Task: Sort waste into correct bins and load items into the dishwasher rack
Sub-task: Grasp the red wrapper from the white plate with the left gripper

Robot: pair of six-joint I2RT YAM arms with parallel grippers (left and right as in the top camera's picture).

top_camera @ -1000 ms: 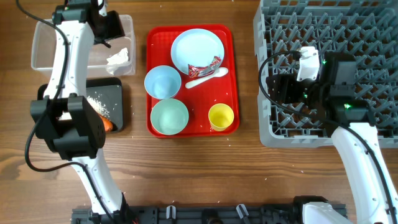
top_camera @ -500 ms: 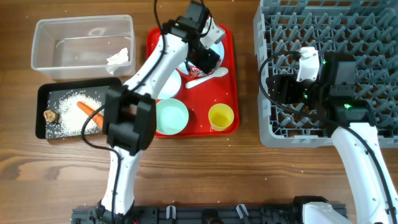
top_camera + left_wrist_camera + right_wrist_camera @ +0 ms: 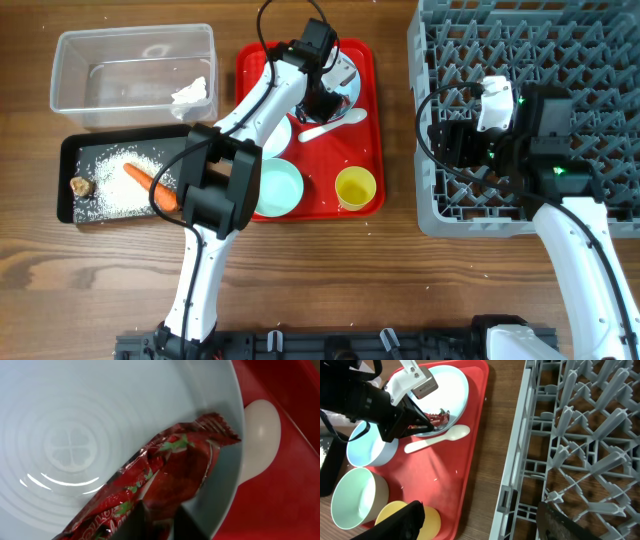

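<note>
Toward the far edge of the tabletop (image 3: pixel 400 280), the red wrapper (image 3: pixel 170 467) lies slantwise on the plate (image 3: pixel 65 420), its end between the left pincer's (image 3: pixel 160 522) narrowly parted fingers; whether they bite, I cannot tell. Well apart, the right pincer (image 3: pixel 482 517) hovers spread over the rack (image 3: pixel 580 435).

the tub (image 3: pixel 130 65) is sitting at the table's (image 3: pixel 400 280) far-left corner, with the tissue (image 3: pixel 190 92) lying in its right end. the shallow tray (image 3: pixel 68 150) is lying just before it, holding rice (image 3: pixel 115 172), the lump (image 3: pixel 80 185) at its left end and the carrot (image 3: pixel 150 185) at its right. the flat tray (image 3: pixel 368 120) is lying mid-table, carrying the plate (image 3: pixel 452 382) at the back with the wrapper (image 3: pixel 170 465) on it, the spoon (image 3: pixel 335 124) just before the plate, a bowl (image 3: pixel 367 445) left of the spoon, another bowl (image 3: pixel 278 188) before that, and the cup (image 3: pixel 355 187) at front right. the rack (image 3: pixel 520 40) is filling the far-right corner.
</note>
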